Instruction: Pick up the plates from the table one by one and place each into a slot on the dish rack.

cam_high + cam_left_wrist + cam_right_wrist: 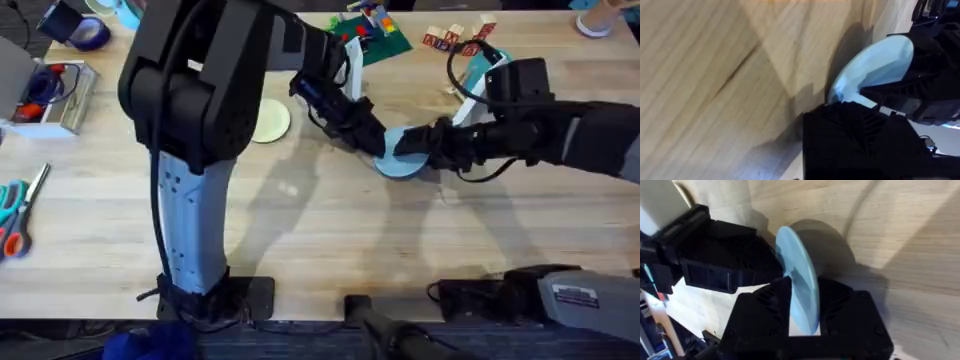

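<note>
Right claw [801, 305] and left claw [378, 140] both grip blue plate [799, 277].

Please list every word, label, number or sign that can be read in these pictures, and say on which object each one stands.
None can be read.
White label on the grey device at the table's near edge: has print, too small to read.
Wooden blocks at the far edge: have markings, too blurred to read.

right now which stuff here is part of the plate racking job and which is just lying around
Job: light blue plate, between the left gripper and right gripper; cream plate; table.
Lying about: scissors, coloured blocks, green board.
</note>
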You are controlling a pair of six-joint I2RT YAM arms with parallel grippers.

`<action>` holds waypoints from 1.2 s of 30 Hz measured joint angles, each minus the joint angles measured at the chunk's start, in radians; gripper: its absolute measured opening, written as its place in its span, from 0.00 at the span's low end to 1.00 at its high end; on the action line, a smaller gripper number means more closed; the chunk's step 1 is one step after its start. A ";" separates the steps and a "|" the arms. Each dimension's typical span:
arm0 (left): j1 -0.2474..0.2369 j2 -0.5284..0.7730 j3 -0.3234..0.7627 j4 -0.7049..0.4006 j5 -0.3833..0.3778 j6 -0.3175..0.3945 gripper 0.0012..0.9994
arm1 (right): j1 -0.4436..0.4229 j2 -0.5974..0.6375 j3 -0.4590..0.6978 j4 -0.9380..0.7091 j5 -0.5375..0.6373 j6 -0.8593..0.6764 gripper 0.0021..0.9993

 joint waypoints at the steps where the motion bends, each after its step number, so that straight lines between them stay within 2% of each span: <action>1: 0.000 0.000 0.000 0.000 0.000 0.000 0.04 | 0.000 0.000 0.000 0.000 0.000 0.000 0.30; 14: 0.000 0.000 0.000 0.000 0.000 0.000 0.04 | 0.000 0.000 0.000 0.000 -0.001 0.000 0.34; 17: 0.000 0.000 0.000 0.000 0.000 0.000 0.04 | 0.000 0.000 0.000 0.000 0.000 0.000 0.29; 18: 0.000 0.000 0.000 0.001 0.000 0.000 0.04 | 0.000 0.000 0.000 0.000 0.002 -0.002 0.24; 19: 0.001 0.000 0.000 0.000 0.001 0.000 0.04 | -0.006 -0.003 0.000 0.001 -0.020 0.001 0.11; 21: 0.007 0.000 0.000 -0.001 0.006 0.000 0.04 | -0.006 -0.019 0.002 0.011 -0.044 0.000 0.04; 32: 0.007 0.000 0.000 0.003 0.007 0.000 0.04 | -0.008 -0.018 0.002 0.008 -0.054 0.000 0.04; 36: 0.006 0.000 0.019 -0.028 -0.010 0.001 0.04 | -0.007 -0.017 0.002 0.014 -0.055 0.001 0.04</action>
